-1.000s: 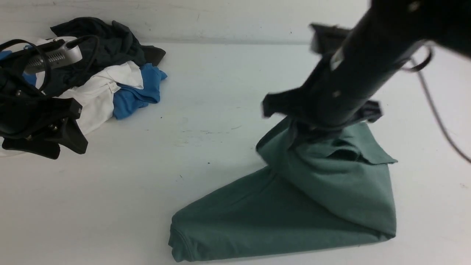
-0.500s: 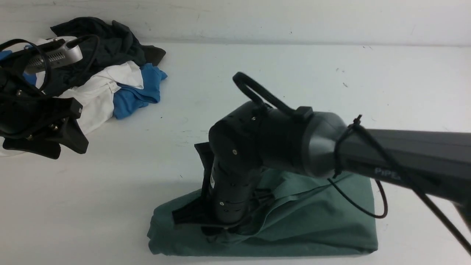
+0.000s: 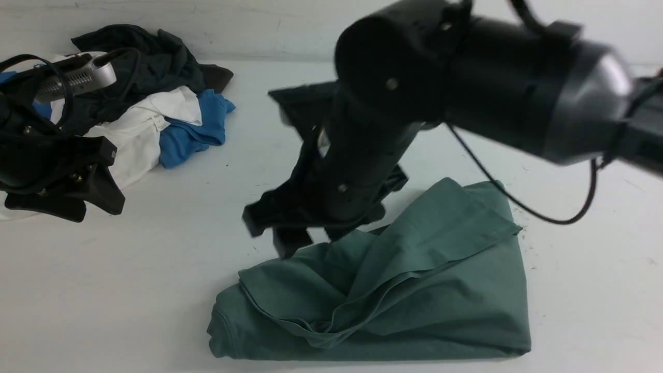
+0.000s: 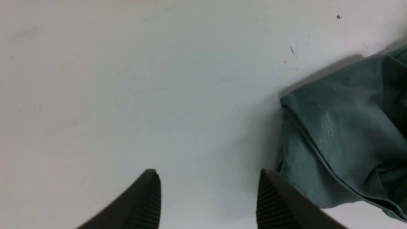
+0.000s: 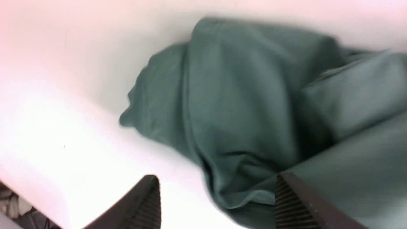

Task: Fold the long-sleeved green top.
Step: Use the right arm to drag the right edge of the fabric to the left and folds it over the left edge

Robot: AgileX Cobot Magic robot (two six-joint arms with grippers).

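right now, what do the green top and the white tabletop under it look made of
Muted green folded top: soft matte knit fabric, probably cotton; it drapes in limp folds and shows a stitched hem. White tabletop: hard and smooth, likely laminate or painted board; small dark scuffs mark it.

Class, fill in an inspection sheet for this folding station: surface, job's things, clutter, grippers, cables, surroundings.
Surface: white table, a few dark specks.
Job's things: green long-sleeved top, roughly folded, top layer rumpled.
Clutter: heap of dark, white and blue garments at far left.
Grippers: left gripper open, empty; right gripper open above the top.
Cables: black cable looping under the right arm.
Surroundings: pale wall behind.
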